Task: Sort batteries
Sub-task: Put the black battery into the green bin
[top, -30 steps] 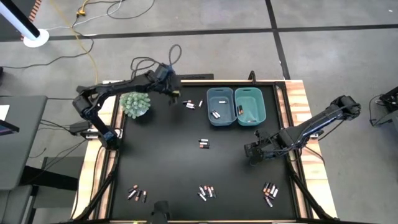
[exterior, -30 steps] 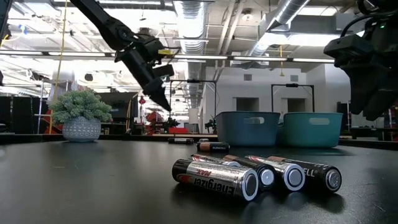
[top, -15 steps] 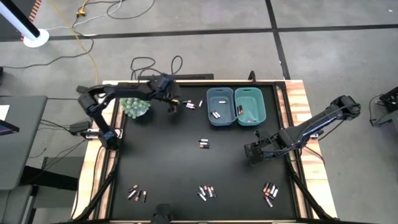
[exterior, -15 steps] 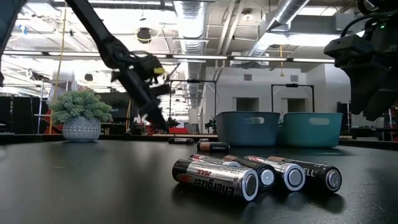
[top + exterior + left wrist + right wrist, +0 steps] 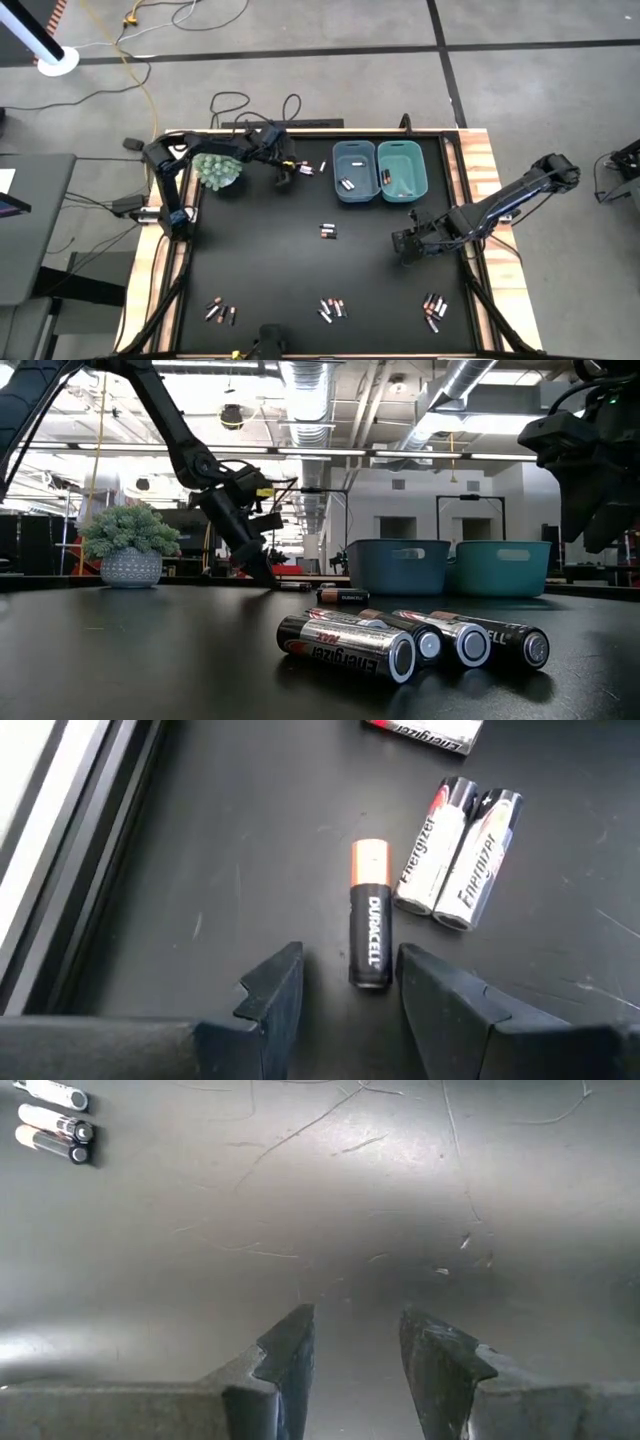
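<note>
Black table top point(image 5: 260, 260) with raised wooden edges. Potted plant point(image 5: 217, 168) at the far-left corner; the left arm reaches across just beside it. Two blue bins point(image 5: 380, 170) side by side at the far edge, each with a few batteries inside. Loose clusters of batteries on the mat: one small group near the middle point(image 5: 327, 231), three groups along the near edge point(image 5: 331, 308), which lie closest to the low camera point(image 5: 410, 642).

Left gripper point(image 5: 284, 176) low over the mat at the far side, between plant and bins. Fingers point(image 5: 270, 995) spread apart, nothing grasped. Between them lies a black battery with a copper end point(image 5: 368, 927): long axis running straight out from the gripper, copper end pointing away, dark end nearest the fingertips, flat on the mat. Just beside it two silver batteries point(image 5: 458, 857), touching each other, roughly parallel to it, slightly tilted.

Right gripper point(image 5: 408, 244) waits right of centre, above bare mat, fingers point(image 5: 290, 1355) apart, empty.
</note>
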You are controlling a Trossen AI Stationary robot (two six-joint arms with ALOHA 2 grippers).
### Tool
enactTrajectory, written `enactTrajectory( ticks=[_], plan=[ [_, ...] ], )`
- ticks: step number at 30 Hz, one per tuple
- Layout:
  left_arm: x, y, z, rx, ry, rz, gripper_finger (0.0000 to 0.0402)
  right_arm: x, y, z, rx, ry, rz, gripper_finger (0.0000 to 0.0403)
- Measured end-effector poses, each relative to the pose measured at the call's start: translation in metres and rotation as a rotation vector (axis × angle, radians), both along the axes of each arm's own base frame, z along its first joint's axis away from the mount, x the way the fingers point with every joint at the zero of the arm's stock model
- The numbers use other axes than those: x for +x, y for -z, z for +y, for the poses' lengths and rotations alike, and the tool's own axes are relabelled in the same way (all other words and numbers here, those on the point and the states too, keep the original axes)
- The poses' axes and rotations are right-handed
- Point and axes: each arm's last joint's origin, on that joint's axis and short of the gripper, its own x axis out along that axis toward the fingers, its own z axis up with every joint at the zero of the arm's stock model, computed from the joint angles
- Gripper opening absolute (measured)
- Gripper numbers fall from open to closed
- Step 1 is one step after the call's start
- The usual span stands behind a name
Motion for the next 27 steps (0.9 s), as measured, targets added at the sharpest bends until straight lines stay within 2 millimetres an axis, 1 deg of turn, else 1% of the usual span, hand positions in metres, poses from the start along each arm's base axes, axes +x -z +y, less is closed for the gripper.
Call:
enactTrajectory(
  ticks=[5,8,11,14,18,24,27],
  plan=[
    [0.0013,0.0057,0.0007,-0.003,0.022,0.005,0.0158,0.0000,0.0000,0.0000,0.001,0.002,0.000,0.0163],
    [0.0017,0.0057,0.0008,0.016,0.040,0.009,0.0144,0.0000,0.0000,0.0000,0.001,0.003,0.000,0.0163],
    [0.0008,0.0063,0.0019,0.024,0.035,0.016,0.0120,0.0000,0.0000,0.0000,0.001,0.003,0.000,0.0163],
    [-0.0017,0.0077,0.0026,0.019,0.022,0.038,0.0089,-0.0001,0.0000,0.0000,0.001,0.002,0.000,0.0163],
    [-0.0037,0.0097,0.0015,0.019,0.047,0.073,0.0045,-0.0001,0.0000,0.0000,0.000,0.002,0.001,0.0163],
    [-0.0041,0.0108,0.0008,0.014,0.041,0.083,0.0041,-0.0001,0.0001,0.0000,0.000,0.001,0.001,0.0163],
    [-0.0047,0.0080,0.0009,0.002,0.012,0.071,0.0041,0.0000,0.0001,0.0000,-0.003,-0.005,0.002,0.0163]
  ],
)
